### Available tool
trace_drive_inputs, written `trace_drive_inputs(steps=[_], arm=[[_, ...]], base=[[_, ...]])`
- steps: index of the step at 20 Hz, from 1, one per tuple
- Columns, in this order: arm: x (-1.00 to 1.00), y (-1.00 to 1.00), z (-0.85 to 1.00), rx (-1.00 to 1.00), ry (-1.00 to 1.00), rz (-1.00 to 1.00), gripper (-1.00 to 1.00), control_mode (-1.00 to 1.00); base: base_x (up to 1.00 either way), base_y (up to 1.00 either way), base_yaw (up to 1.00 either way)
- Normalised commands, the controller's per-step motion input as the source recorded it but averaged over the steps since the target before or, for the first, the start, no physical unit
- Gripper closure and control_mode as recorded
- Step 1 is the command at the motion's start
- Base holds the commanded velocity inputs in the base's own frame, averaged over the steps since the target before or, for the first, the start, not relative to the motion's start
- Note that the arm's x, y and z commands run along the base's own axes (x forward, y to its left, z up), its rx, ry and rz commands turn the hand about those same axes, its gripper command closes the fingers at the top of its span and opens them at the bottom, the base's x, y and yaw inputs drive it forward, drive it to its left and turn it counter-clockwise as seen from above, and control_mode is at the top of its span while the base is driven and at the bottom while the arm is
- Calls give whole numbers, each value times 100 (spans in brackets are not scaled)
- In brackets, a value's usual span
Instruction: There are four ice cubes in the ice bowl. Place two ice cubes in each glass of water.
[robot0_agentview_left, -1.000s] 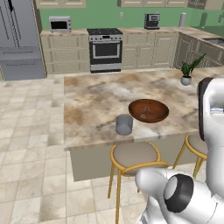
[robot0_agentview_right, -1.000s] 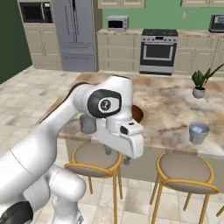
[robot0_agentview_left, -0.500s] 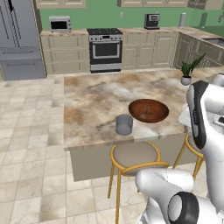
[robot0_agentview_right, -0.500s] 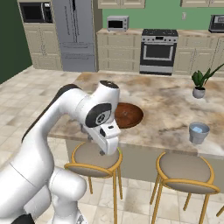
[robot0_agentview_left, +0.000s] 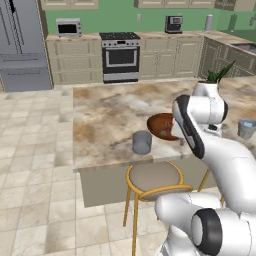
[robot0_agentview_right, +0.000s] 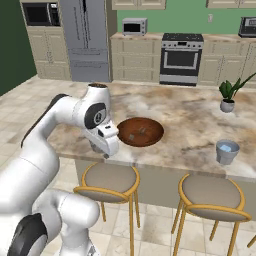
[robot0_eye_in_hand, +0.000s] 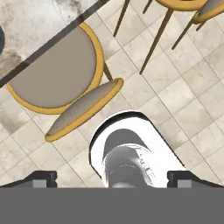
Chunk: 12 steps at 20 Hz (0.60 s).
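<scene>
- Worktop (robot0_agentview_right: 190, 117): a slab of glossy marbled stone in beige and brown, with a straight front edge; the floor around it is pale square tile.
- Bowl (robot0_agentview_right: 140, 131): wide, shallow and round, of polished reddish-brown wood, resting near the front edge of the worktop. Small pale pieces lie inside it, which look like ice cubes.
- Near glass (robot0_agentview_left: 142, 142): a short, stout grey-blue cylinder, translucent, standing upright at about 8 o'clock from the bowl in the left base view, apart from it.
- Far glass (robot0_agentview_right: 227, 152): a matching tumbler with a pale blue surface at its top, standing well apart from the bowl at about 4 o'clock in the right base view.
- Stools (robot0_agentview_right: 109, 181): round grey padded seats in curved yellow frames, tucked under the front edge of the worktop.
- Plant pot (robot0_agentview_right: 227, 105): small and grey with green leaves, towards the back of the worktop.
- Arm (robot0_agentview_right: 75, 117): white segments with dark joints, folded over the front edge beside the bowl, wrist turned downward.
- Hand (robot0_eye_in_hand: 112, 177): two small dark tips spread wide at opposite sides of the hand view, pinching nothing, looking down on a stool and the tiled floor.
</scene>
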Motion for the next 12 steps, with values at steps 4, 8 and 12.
trace_drive_inputs(steps=[4,8,12], arm=[[100,0,0,0,12,16,-100,-100],[99,0,0,2,10,18,-100,-100],[83,-17,-1,7,6,18,-100,-100]], base=[[0,0,0],[0,0,0],[0,0,0]])
